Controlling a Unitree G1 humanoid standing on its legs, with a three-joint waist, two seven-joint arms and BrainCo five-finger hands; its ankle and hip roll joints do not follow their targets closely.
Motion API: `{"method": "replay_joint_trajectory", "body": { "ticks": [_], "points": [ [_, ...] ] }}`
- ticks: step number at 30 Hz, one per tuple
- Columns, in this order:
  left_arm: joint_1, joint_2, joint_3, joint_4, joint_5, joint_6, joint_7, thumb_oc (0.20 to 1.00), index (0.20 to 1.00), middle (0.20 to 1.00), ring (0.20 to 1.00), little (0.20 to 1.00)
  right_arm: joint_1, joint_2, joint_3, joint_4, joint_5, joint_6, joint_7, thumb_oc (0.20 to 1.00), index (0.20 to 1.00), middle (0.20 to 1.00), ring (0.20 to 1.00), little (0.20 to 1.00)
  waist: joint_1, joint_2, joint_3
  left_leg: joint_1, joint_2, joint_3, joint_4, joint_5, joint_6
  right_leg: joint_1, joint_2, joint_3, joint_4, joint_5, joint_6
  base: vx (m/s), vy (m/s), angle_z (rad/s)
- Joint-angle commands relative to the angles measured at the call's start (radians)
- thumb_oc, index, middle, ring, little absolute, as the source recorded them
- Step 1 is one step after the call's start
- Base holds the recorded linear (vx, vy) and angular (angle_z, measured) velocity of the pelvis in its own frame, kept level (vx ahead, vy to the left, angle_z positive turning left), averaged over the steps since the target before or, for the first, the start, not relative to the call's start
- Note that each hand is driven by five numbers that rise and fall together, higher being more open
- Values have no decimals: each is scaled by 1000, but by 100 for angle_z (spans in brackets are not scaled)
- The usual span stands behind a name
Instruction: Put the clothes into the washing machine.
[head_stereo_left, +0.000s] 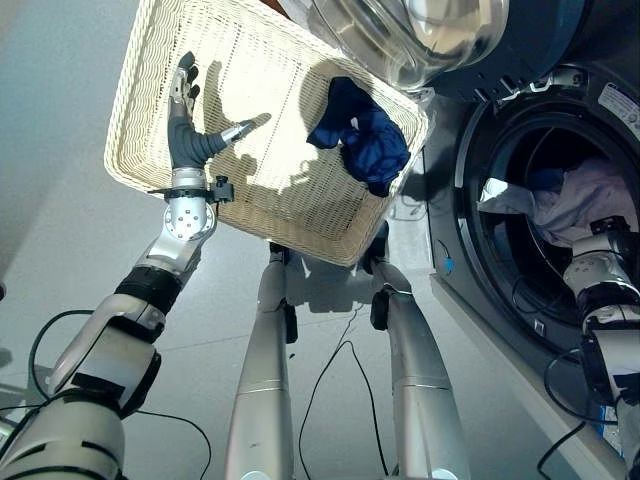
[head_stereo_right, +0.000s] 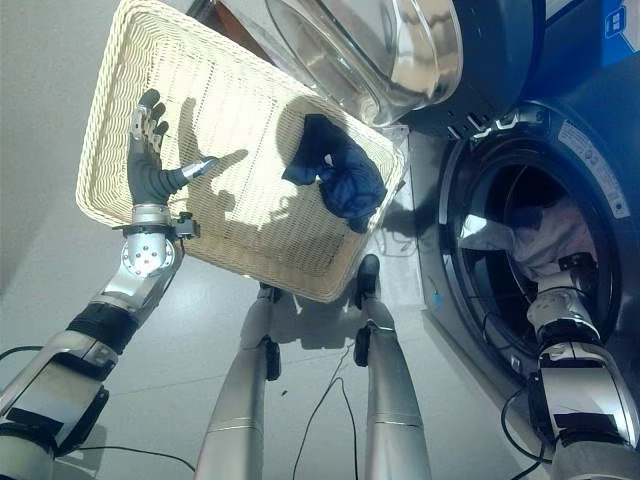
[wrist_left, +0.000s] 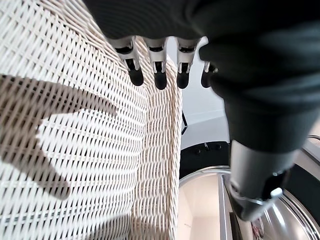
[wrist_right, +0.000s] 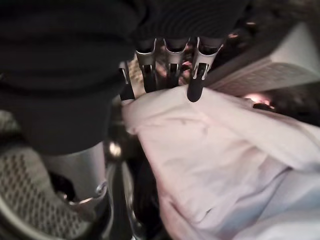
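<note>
Over the floor (head_stereo_left: 60, 240), on my left side, my left hand (head_stereo_left: 188, 135) hangs above the wicker basket (head_stereo_left: 150, 60). Its fingers are straight and spread, thumb out to the side, and it holds nothing. Its shadow falls on the basket's weave. A dark blue cloth (head_stereo_left: 358, 135) lies crumpled in the basket, in the corner nearest the washing machine (head_stereo_left: 610, 90), well apart from my left hand.

On my right, the machine's round door (head_stereo_left: 420, 35) is swung open above the basket's edge, w/ its glass bowl facing out. My right arm reaches into the drum opening (head_stereo_left: 495, 150), and my right hand (wrist_right: 170, 60) is inside, over a pale pinkish-white cloth (wrist_right: 210, 150). In the right wrist view the fingers point down at this cloth, fairly straight, tips at or very near the fabric; I cannot tell if they pinch it, bc the thumb side is dark. The pale cloth (head_stereo_left: 580, 200) lies bunched in the drum, partly hanging toward the opening's rim.
</note>
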Motion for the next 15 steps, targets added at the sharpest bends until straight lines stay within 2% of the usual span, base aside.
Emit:
{"method": "replay_joint_trajectory", "body": {
  "ticks": [1, 4, 9, 11, 15],
  "points": [
    [-63, -43, 30, 9, -4, -29, 10, 1000, 1000, 1000, 1000, 1000, -34, -178, 48, -33, -203, 12, -46, 1000, 1000, 1000, 1000, 1000, -6, -9, -15, -6, -48, 33, 154, -153, -28, 78, 48, -41, -236, 198, 111, 0, 0, 0],
    [-64, -53, 33, 0, 2, -28, 29, 1000, 1000, 1000, 1000, 1000, -30, -147, 111, -103, -389, 48, -58, 1000, 1000, 1000, 1000, 1000, -9, -2, -15, -13, -53, 36, 152, -151, -25, 66, 49, -38, -235, 198, 111, -9, 26, 0],
    [-40, -64, 64, -14, 10, -38, 35, 1000, 1000, 1000, 1000, 1000, 26, -82, 137, -201, -414, 49, -11, 1000, 1000, 1000, 1000, 1000, -15, 3, -15, -14, -49, 47, 145, -148, -27, 58, 51, -31, -233, 191, 109, -13, 39, 0],
    [-20, -81, 88, -26, 40, -44, 51, 1000, 1000, 1000, 1000, 1000, 95, -19, 140, -275, -425, 35, 34, 1000, 1000, 1000, 1000, 1000, -23, 3, -15, -16, -46, 57, 142, -147, -27, 51, 53, -27, -229, 187, 106, -20, 50, 7],
    [-1, -110, 112, -49, 99, -26, 90, 1000, 1000, 1000, 1000, 1000, 165, 64, 166, -399, -457, 71, 58, 1000, 1000, 1000, 1000, 1000, -33, 3, -15, -19, -44, 69, 137, -142, -28, 42, 55, -19, -227, 186, 104, -9, 16, 4]
  ]
}}
